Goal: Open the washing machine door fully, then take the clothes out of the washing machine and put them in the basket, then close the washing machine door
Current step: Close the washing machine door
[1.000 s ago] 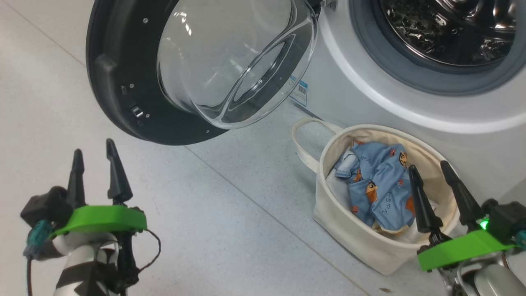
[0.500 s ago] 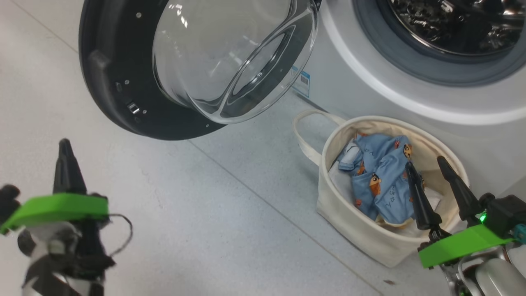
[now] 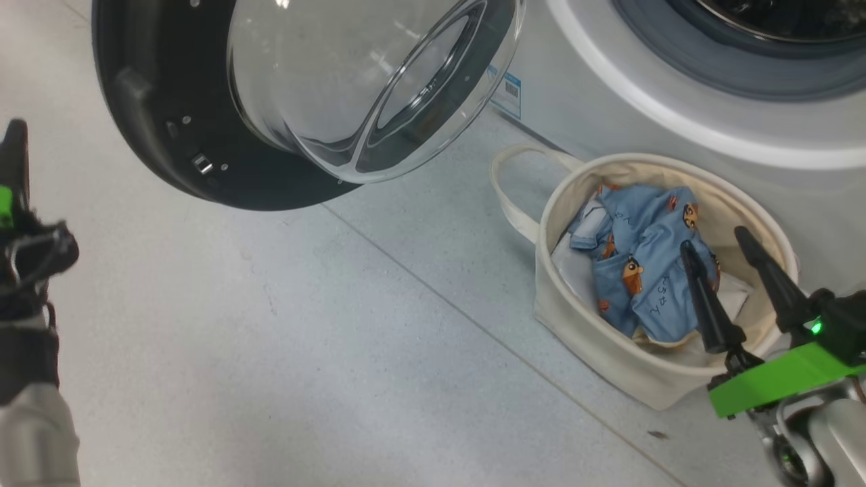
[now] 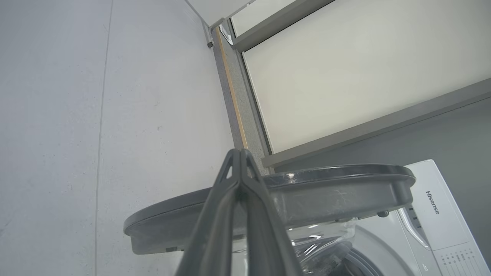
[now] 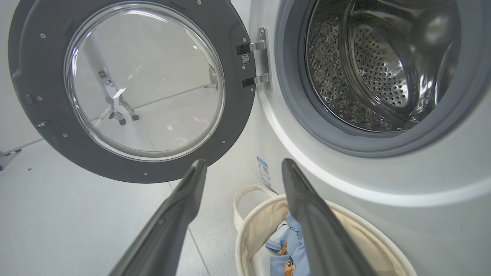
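Observation:
The washing machine door [image 3: 155,135] stands swung open at the upper left, its black rim around a bulging glass centre [image 5: 138,88]. The white washing machine [image 3: 609,115] fills the upper right, and its drum [image 5: 376,65] looks bare inside. The light blue printed clothes [image 3: 643,257] lie in the cream basket [image 3: 609,365] on the floor in front of the machine. My right gripper [image 3: 714,238] hovers open over the basket's near side with nothing between its fingers. My left gripper [image 3: 15,132] is at the far left, shut and empty; its tips [image 4: 239,153] point at the door's outer edge [image 4: 326,191].
A white sheet [image 3: 568,270] lies under the clothes in the basket. One basket handle [image 3: 507,196] loops out toward the door. Grey tiled floor [image 3: 304,338] spreads between the grippers. A pale wall panel [image 4: 345,69] and a baseboard [image 4: 230,92] stand behind the door.
My left gripper has shut and swung left and up to the picture's edge. The head camera has shifted, moving the scene. The right gripper stays open over the basket.

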